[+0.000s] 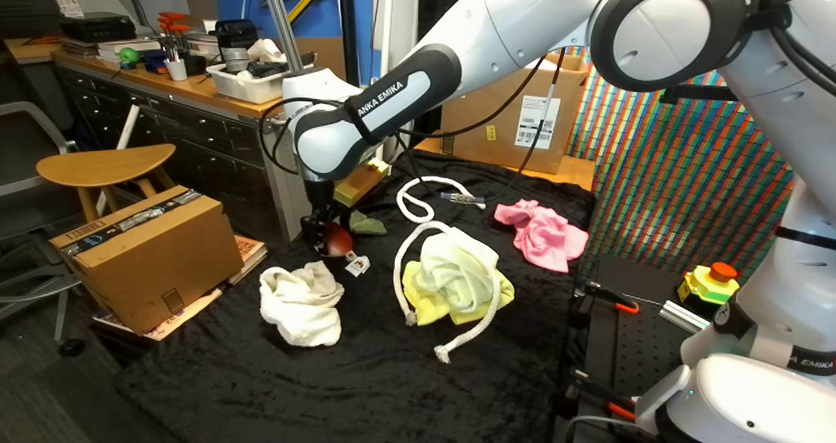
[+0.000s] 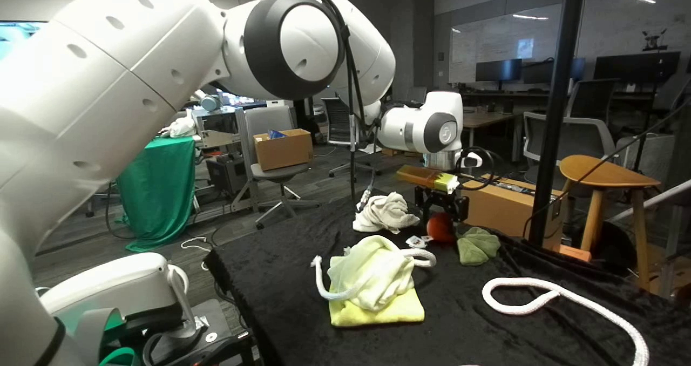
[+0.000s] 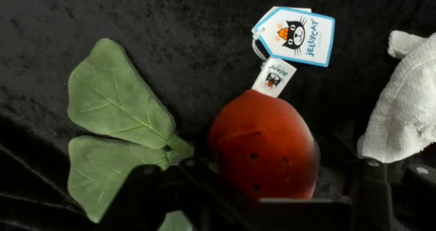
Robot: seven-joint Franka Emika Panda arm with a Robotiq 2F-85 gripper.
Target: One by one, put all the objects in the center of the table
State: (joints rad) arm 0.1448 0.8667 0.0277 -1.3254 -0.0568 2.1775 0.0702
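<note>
Rope [image 1: 397, 273] drapes over a pale cloth [image 1: 454, 270] and a yellow cloth [image 1: 428, 306] near the middle of the black tabletop [image 1: 366, 391]. A crumpled white cloth [image 1: 300, 312] sits to one side. A pink cloth [image 1: 547, 239] lies farther back. Just past the white cloth is a red Jellycat toy [image 3: 262, 139] with green leaves [image 3: 115, 94]. The jaws are spread apart around the toy, with a gap showing. Another white rope [image 1: 400, 199] curls at the back, near a cardboard box [image 1: 496, 119].

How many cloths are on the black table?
4: a white cloth beside the red toy, a pink cloth near an edge of the table, and a pale cloth bunched over a yellow cloth. More may be hidden.
</note>
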